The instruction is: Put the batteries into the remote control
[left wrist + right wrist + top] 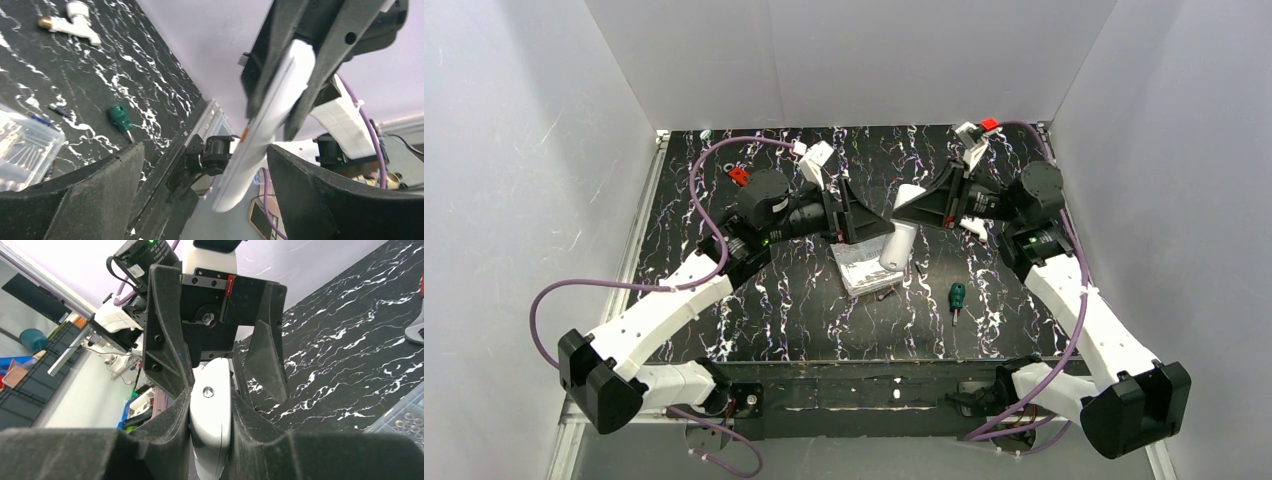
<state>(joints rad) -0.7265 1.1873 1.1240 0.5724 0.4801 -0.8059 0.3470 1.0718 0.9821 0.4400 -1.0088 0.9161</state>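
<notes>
Top external | remote control (901, 235) | slim, white, rounded ends, tilted

Right tool (210, 407) – clamped on the remote control (210, 427)

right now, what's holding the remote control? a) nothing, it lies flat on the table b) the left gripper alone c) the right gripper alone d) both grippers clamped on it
c: the right gripper is shut on the remote control, while the left gripper is wide open, with one finger on each side of it.
</notes>
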